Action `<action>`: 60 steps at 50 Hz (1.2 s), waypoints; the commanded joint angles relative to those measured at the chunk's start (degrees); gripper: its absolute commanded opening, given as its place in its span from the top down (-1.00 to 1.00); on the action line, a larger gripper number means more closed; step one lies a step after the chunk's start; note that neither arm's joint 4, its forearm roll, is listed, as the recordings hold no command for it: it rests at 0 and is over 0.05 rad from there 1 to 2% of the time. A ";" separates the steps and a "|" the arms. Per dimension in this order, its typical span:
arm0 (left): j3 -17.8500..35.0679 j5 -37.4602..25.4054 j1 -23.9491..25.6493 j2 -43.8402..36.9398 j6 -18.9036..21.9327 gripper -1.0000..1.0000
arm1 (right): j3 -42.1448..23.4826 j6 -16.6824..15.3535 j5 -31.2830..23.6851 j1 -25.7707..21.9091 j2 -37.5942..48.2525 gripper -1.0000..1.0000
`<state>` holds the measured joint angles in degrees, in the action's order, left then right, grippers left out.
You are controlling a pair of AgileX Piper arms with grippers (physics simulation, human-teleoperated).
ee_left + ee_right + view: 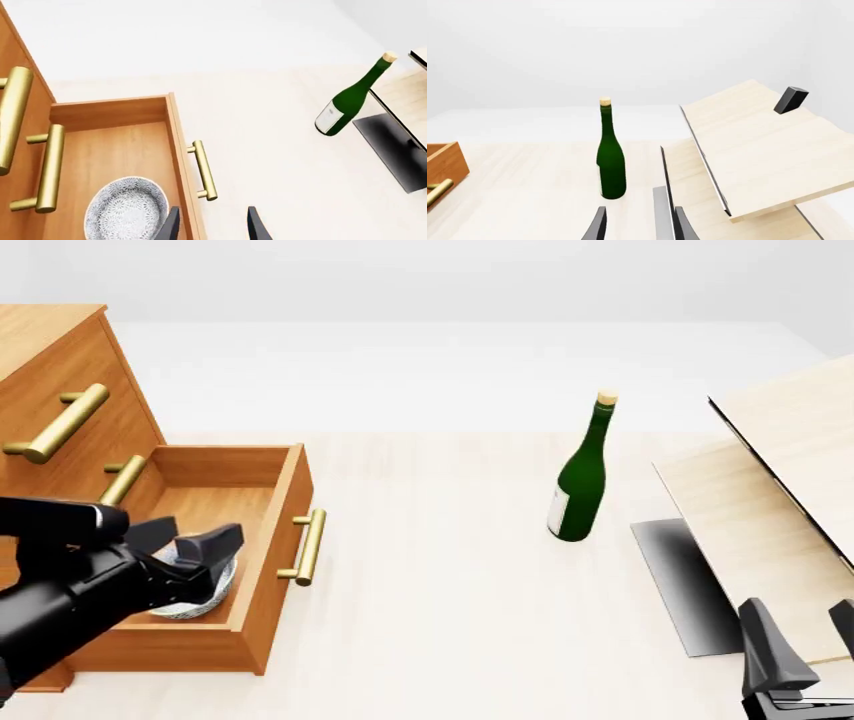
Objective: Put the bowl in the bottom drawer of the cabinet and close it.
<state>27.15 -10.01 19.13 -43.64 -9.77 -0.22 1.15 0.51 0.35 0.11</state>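
left claw open over the pulled-out drawer, bowl inside

left gripper [212,225] hangs at the front edge of the bottom drawer [274,540], its two dark fingers spread apart with nothing between them; in its wrist view one finger sits over the drawer's front wall and the other outside it, over the pale table [441,570]. right gripper [814,645] is low at the near right corner, well apart from the drawer, fingers parted and empty.

the bowl [125,209] lies on the floor of the bottom drawer, toward the near end, just beside the left gripper's inner finger; from the front the left arm [80,585] covers much of it. the drawer stands pulled out from the cabinet [60,390], its brass bar handle [308,547] facing the open table. the two upper drawers' handles [60,422] are above and behind it.

farther right of the drawer, well apart, a green bottle [582,475] with a cork stands upright on the table. beyond and right of the bottle, pale wood boards [787,490] lean tilted over a dark flat plate [681,580], close ahead of the right gripper. a small dark block [791,99] rests on the upper board.
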 commanded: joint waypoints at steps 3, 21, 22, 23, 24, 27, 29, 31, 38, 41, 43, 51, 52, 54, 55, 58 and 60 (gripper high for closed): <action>0.95 0.14 5.17 -1.26 -2.23 -1.00 | 0.00 0.03 -0.02 0.01 0.00 -1.00; 1.76 0.76 10.16 -2.61 -4.35 -1.00 | 0.00 0.04 -0.01 0.01 0.00 -1.00; 1.93 0.73 10.53 -2.83 -4.64 -1.00 | 0.00 0.04 -0.01 0.01 0.00 -1.00; 2.10 0.77 11.02 -3.00 -4.85 -1.00 | 0.00 0.01 0.01 0.00 0.00 -1.00; 2.20 0.74 11.19 -3.03 -4.79 -1.00 | 0.00 0.03 -0.01 0.01 0.00 -1.00; 2.30 1.34 12.43 -3.79 -5.47 -1.00 | 0.00 0.02 0.00 0.01 0.00 -1.00; 2.29 1.81 13.41 -4.63 -6.26 -1.00 | 0.00 0.02 0.01 0.01 0.00 -1.00; 2.38 2.33 14.00 -5.41 -6.83 -1.00 | 0.00 0.04 -0.01 0.02 0.00 -1.00; 2.67 3.92 16.11 -7.62 -9.27 -1.00 | 0.00 0.03 0.01 0.02 0.00 -1.00; 2.89 4.25 16.65 -8.34 -10.05 -1.00 | 0.00 0.03 0.01 0.01 0.00 -1.00; 2.90 4.76 17.23 -9.15 -10.95 -1.00 | 0.00 0.05 0.00 0.02 0.00 -1.00; 2.78 6.75 19.16 -11.58 -14.51 -1.00 | 0.00 0.04 0.01 0.02 0.00 -1.00; 2.57 7.24 19.66 -12.10 -15.97 -1.00 | 0.00 0.04 0.02 0.02 0.00 -1.00; 2.74 7.38 19.58 -12.41 -15.14 -1.00 | 0.00 0.04 0.02 0.02 0.00 -1.00; 2.72 7.83 20.18 -13.21 -16.19 -1.00 | 0.00 0.01 0.04 0.01 -0.01 -1.00; 2.81 8.14 20.29 -13.78 -16.28 -1.00 | 0.00 0.04 0.02 0.02 -0.01 -1.00; 2.76 8.56 20.61 -14.45 -16.90 -1.00 | 0.00 0.04 0.03 0.02 -0.01 -1.00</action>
<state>29.87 -3.41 37.86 -55.17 -23.77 -0.21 1.18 0.53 0.36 0.11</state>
